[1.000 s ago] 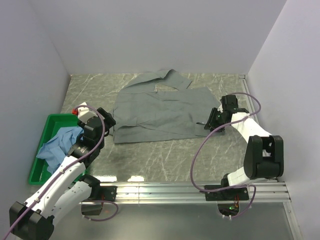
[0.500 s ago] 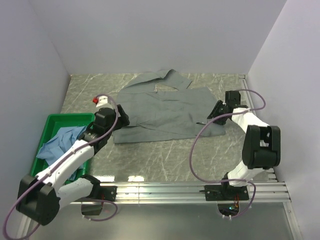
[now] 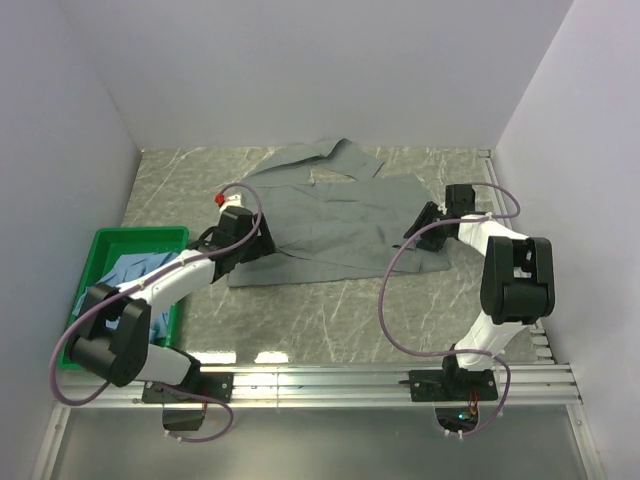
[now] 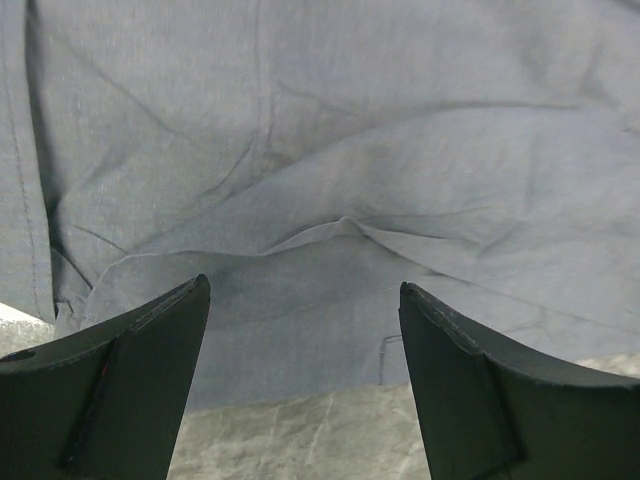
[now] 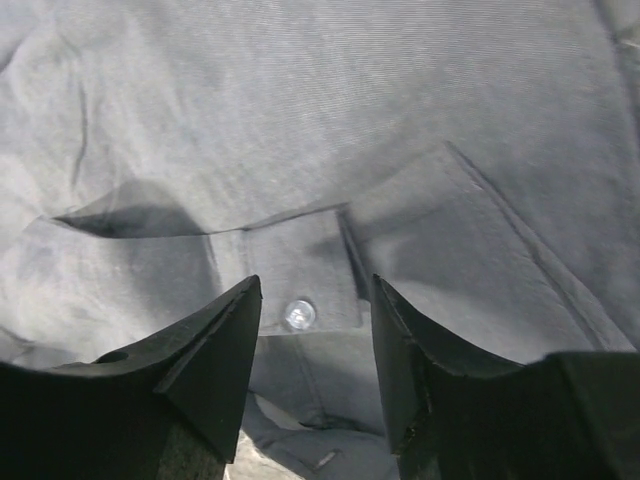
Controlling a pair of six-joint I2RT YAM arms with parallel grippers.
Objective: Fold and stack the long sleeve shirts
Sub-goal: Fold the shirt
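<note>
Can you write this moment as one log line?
left end effector: open over grey-green shirt | right end effector: open above buttoned cuff | light blue shirt: in green bin

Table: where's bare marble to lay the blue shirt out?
Widest: the strip between the grey-green shirt and the front rail. Smaller: the back-left corner, bordered by left wall, green bin and shirt. Crowded: the middle, under the shirt, left end effector and right end effector at its sides.
</note>
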